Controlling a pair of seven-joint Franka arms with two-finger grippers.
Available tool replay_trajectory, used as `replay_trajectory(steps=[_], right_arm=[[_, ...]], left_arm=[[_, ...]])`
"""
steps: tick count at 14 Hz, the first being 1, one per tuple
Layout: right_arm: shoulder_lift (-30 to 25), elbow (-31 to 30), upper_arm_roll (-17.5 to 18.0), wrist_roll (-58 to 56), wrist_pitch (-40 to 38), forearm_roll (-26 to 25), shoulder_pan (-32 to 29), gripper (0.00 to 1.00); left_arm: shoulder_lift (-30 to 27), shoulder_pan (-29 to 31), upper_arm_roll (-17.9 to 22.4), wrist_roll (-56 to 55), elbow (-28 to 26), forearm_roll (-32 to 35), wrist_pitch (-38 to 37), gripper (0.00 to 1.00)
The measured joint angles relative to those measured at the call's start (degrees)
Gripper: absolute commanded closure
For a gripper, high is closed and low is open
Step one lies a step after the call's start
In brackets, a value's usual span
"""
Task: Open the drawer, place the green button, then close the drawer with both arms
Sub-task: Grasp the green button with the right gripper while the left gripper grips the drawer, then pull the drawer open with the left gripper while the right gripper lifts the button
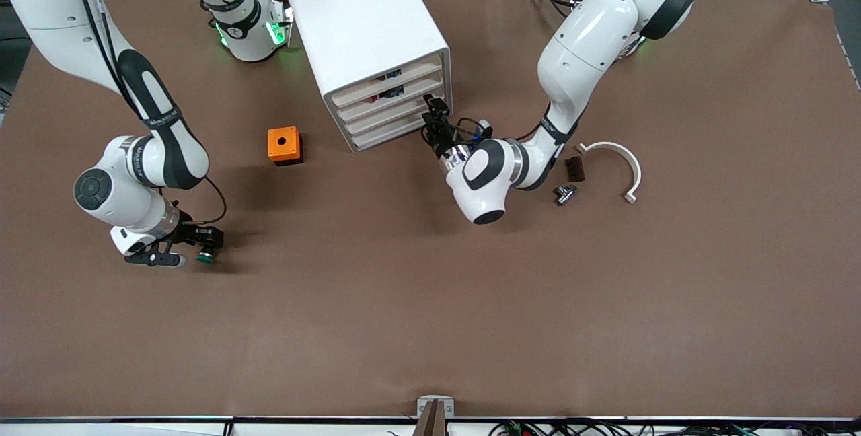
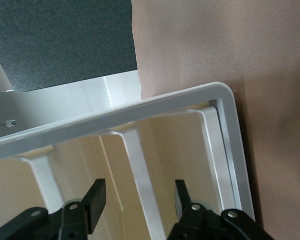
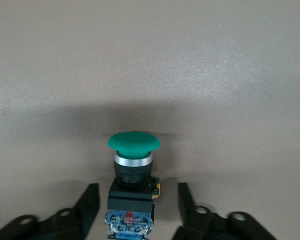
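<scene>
The white cabinet (image 1: 366, 25) stands at the back of the table, its four drawer fronts all shut. The third drawer (image 1: 397, 115) is shut. My left gripper (image 1: 434, 114) is open at the front corner of the cabinet nearest the left arm's end, level with the middle drawers. In the left wrist view its fingers (image 2: 96, 197) stand either side of a white rib of the cabinet front (image 2: 140, 112) and hold nothing. The green-capped button (image 1: 205, 258) lies on the table toward the right arm's end. My right gripper (image 1: 195, 249) is open around its body (image 3: 132, 205), fingers apart from it.
An orange box with a hole (image 1: 283, 144) sits on the table between the cabinet and the right gripper. Beside the left arm's wrist lie a small dark block (image 1: 574, 168), a small metal part (image 1: 565, 194) and a white curved bracket (image 1: 622, 160).
</scene>
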Motion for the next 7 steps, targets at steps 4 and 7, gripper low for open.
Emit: replay_trajectory(steps=[4,7], right_arm=[[0.0,0.0,0.0,-0.1,0.0,0.0,0.0,1.00],[0.0,0.1,0.0,-0.1,0.0,0.0,0.0,1.00]], left_arm=[[1.0,-1.8,0.0,-0.3,-0.1,0.0,-0.9,0.75],[1.0,-2.2,0.0,-0.3,-0.2,0.0,-1.6,0.87]])
